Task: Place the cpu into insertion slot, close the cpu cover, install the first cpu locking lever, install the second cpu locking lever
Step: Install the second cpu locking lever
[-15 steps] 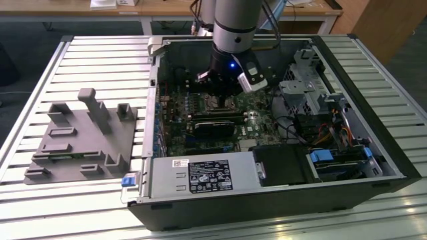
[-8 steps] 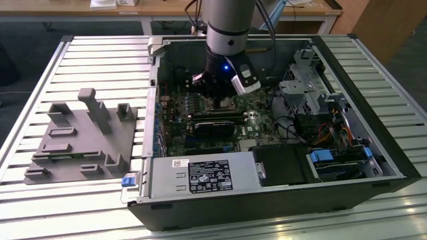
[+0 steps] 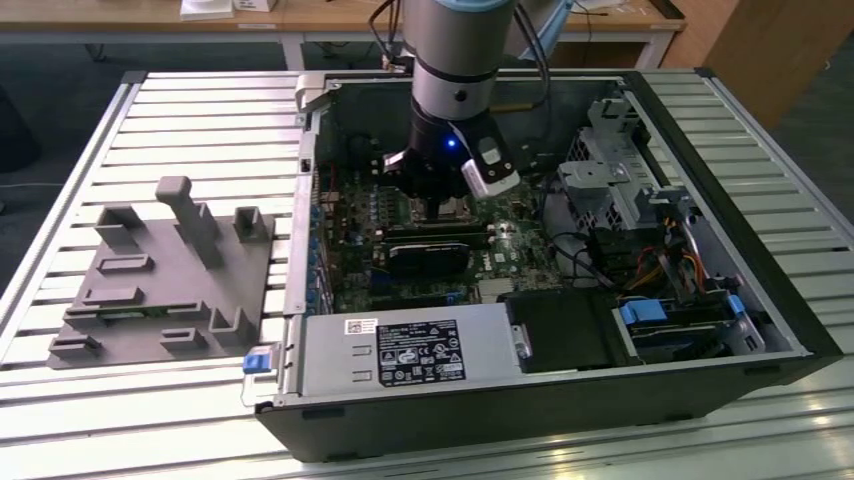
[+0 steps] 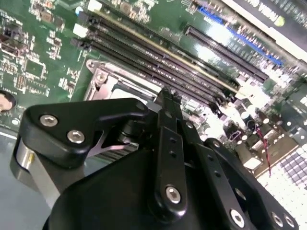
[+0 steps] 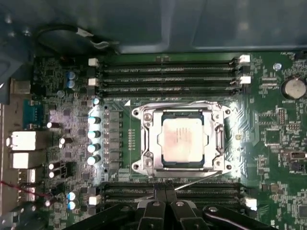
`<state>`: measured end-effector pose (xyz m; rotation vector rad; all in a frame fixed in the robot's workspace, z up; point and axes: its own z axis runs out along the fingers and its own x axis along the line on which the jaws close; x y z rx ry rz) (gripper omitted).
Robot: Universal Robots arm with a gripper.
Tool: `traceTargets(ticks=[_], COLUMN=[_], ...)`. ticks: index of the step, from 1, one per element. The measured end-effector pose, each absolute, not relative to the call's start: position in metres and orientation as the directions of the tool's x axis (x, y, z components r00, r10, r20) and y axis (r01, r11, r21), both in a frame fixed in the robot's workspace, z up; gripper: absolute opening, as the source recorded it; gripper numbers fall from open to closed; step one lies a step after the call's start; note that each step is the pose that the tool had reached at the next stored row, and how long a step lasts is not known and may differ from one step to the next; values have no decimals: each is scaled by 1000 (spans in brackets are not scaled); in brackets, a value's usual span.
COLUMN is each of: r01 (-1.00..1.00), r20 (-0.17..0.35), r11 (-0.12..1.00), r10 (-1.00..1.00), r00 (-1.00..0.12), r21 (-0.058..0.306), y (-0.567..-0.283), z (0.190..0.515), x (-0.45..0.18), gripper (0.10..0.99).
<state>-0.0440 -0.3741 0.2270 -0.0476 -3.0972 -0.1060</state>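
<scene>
End effector [image 5: 165, 199] is hanging low inside the open computer case [image 3: 747, 350], which is lying on a slatted metal surface [image 3: 200, 110]. In both wrist views its fingers are pressing together with nothing between them, tips poised just above the memory slots [image 5: 170, 189] beside the socket.

The cpu [image 5: 182, 139] is sitting flat in the insertion slot [image 5: 149, 139] on the green motherboard [image 5: 273, 139], pale metal top facing up. The cpu cover [image 5: 218, 139] is lying down around the chip, framing it. A thin locking lever [image 5: 201, 179] is angling out along the socket edge nearest the end effector; whether it is latched is hard to tell.

In the exterior view, a grey fixture block [image 3: 160, 280] is resting on the surface at the exterior view's left, well apart from the case.
</scene>
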Motion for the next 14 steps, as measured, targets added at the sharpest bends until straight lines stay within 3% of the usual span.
traceTargets(ticks=[14], r01=[32], r20=[44], r11=[994], r10=[28], r00=[-999], r21=[104], y=[-379], z=[215], x=[-55], gripper=[106])
